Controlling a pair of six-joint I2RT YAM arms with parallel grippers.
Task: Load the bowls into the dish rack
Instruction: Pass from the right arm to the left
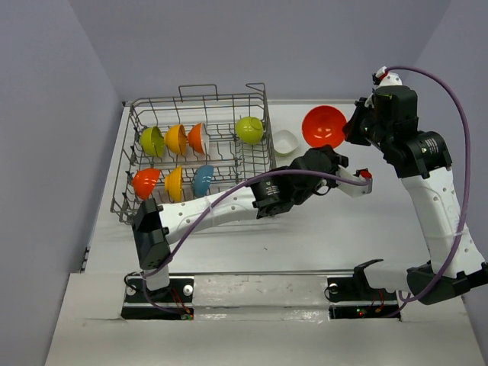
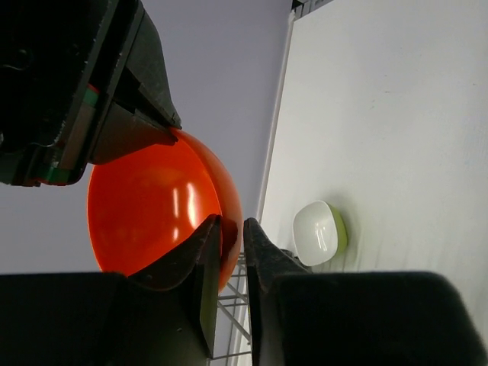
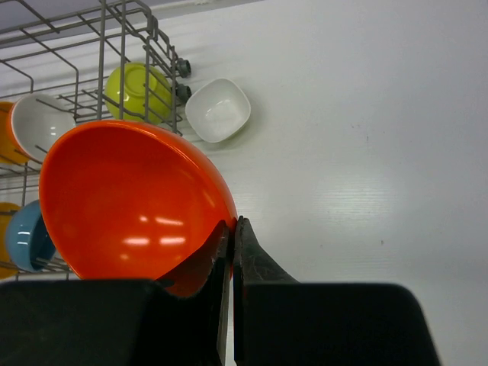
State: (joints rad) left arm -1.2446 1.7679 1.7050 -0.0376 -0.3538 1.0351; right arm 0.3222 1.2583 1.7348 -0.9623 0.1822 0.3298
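From above, we see the dish rack (image 1: 229, 156) at the far left of the table (image 1: 328, 229). Bowls stand on their edges inside it in two rows. A lime green bowl (image 1: 249, 130) sits in the far right corner, and a teal bowl (image 1: 203, 181) is in the near row. A white bowl (image 1: 285, 142) rests on the table just beside the rack's right wall. To the right of it, a red-orange bowl (image 1: 323, 126) is lifted off the table and tipped so we can look into it. The right gripper (image 1: 352, 128) is at its right edge. The left arm reaches across the table, and the left gripper (image 1: 334, 155) is at the bowl's near edge. From the left wrist, we see its two fingers (image 2: 206, 259), one on each side of the red-orange bowl's rim, with a small gap that the rim fills. We cannot tell if they squeeze it or only stand beside it. The other gripper bites the rim higher up, and the white bowl lies on the table farther off. From the right wrist, we see its fingers (image 3: 259, 267) pinched tight on the rim of the red-orange bowl, so this gripper holds it. Behind the bowl are the rack with its lime green and teal bowls, and the white bowl outside the rack's corner.
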